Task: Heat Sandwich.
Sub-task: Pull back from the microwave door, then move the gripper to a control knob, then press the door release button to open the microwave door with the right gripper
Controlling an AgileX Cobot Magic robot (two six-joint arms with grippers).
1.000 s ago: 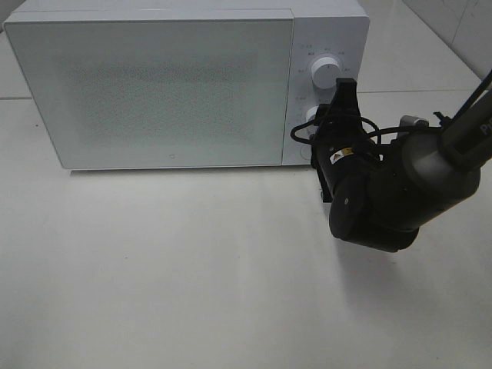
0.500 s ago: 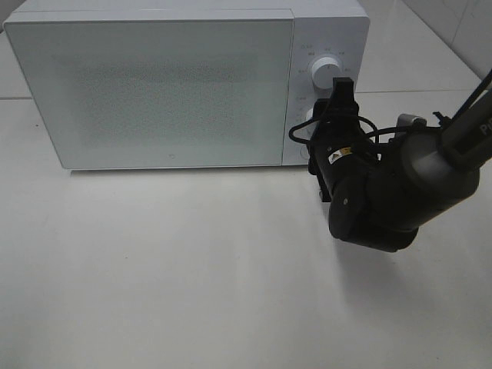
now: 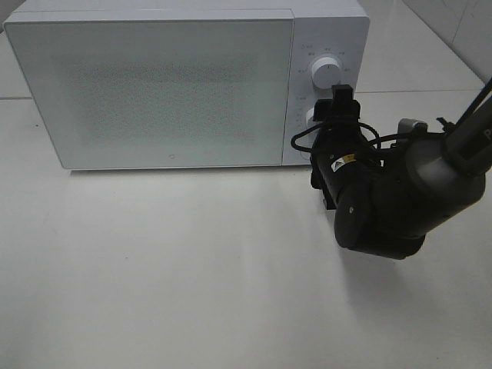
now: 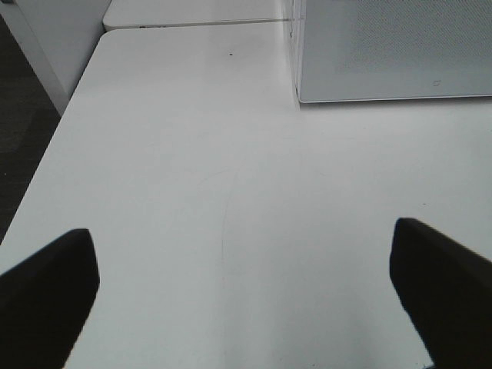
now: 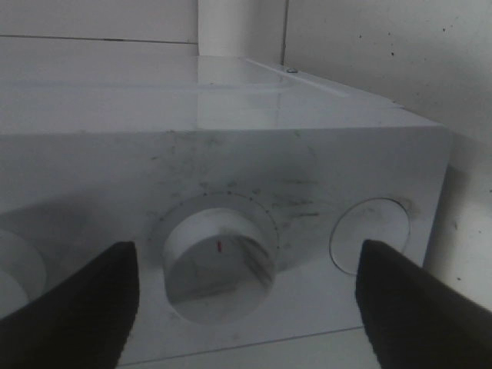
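Note:
The sandwich is out of view. The white microwave [image 3: 184,84] stands at the back of the table with its door shut. My right gripper [image 3: 338,104] is at the control panel, in front of the lower knob [image 3: 310,117]. In the right wrist view the right gripper [image 5: 242,261] is open. Its two dark fingers [image 5: 77,307] stand either side of that knob [image 5: 219,265], clear of it. My left gripper [image 4: 246,284] is open over bare table, with nothing between its fingers, and does not show in the exterior high view.
The upper knob [image 3: 327,74] sits above the right gripper. A round button [image 5: 369,234] lies beside the lower knob. The white table [image 3: 192,269] stretches out in front of the microwave. A corner of the microwave [image 4: 384,46] shows in the left wrist view, and the table's edge [image 4: 46,161] is nearby.
The right gripper's jaws have widened off the lower knob, and the arm has drawn back slightly from the panel. The left arm has not moved.

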